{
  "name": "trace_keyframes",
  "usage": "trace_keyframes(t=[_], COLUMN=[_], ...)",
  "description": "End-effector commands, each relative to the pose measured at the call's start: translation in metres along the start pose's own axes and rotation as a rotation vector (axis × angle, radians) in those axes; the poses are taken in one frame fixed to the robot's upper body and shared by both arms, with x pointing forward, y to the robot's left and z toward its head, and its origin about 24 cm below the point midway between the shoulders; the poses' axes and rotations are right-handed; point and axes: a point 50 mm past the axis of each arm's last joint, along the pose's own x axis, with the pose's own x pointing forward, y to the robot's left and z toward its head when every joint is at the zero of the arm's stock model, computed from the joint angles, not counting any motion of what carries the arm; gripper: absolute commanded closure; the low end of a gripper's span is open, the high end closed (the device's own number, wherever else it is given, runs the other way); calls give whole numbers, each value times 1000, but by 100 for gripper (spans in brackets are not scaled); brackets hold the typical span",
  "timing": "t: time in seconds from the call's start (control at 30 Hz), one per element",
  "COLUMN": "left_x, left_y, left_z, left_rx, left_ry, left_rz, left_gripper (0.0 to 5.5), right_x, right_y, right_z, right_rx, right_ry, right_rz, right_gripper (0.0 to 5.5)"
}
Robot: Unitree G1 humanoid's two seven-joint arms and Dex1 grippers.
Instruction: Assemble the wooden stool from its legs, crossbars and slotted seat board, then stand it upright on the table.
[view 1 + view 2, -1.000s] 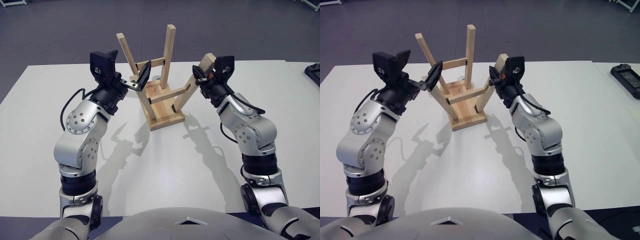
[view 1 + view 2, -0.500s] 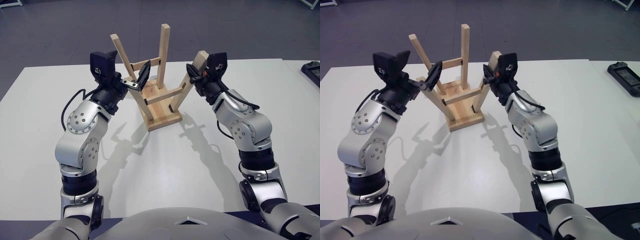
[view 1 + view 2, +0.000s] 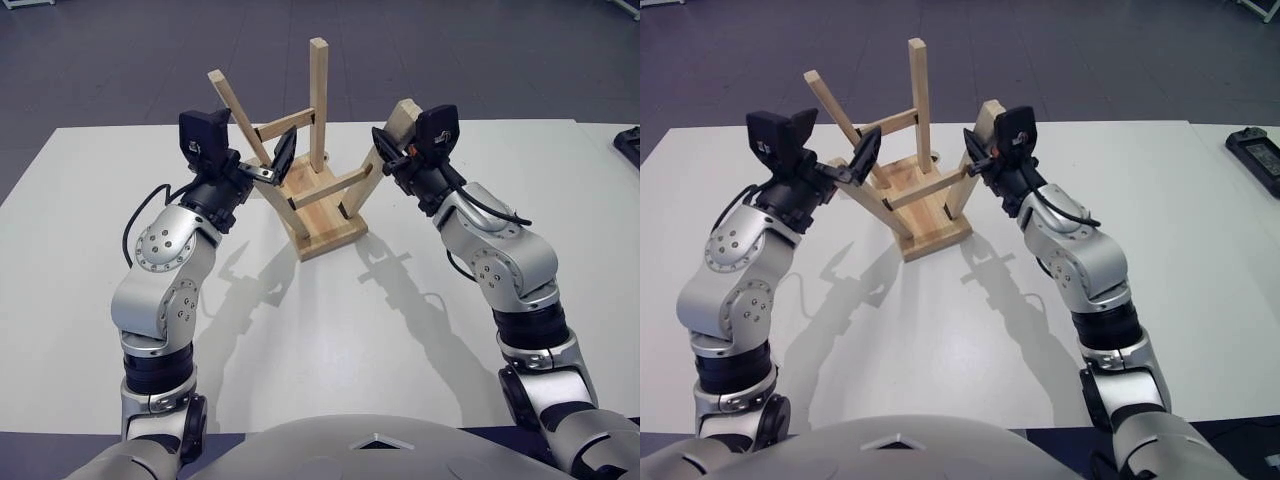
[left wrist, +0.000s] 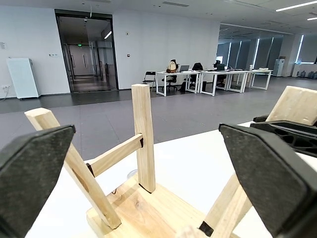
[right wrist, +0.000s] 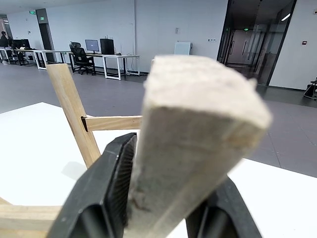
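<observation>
Above the table (image 3: 350,330), right fingers (image 5: 106,188) clamp a stool leg (image 5: 198,124); left fingers (image 4: 262,168) gape alongside.

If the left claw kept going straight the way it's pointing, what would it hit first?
Probably the upright leg, almost dead ahead between the fingers of the open left gripper. Depth is unclear, so the crossbar beside it might come first.

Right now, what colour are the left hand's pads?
Black; the pads show best in the left wrist view.
</observation>
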Motion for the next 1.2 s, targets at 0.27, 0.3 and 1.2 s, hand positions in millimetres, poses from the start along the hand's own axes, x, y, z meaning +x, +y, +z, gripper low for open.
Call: trace_keyframes(t=[0.27,0.3,1.2], left_x=[79,81,88], left_y=[-89,-98,8], left_z=[54,55,-20], left_rx=[20,28,549], left_ry=[-74,-65,183], left_rz=[-181,-196,174], left_gripper=[10,10,10], right_x=[-37,-36,-7], right_y=[41,45,55], right_z=[-144,-142,-101], right_rx=[237,236,266], right_ry=[791,788,656], right_rz=[191,214,233], right_gripper=[426,426,426])
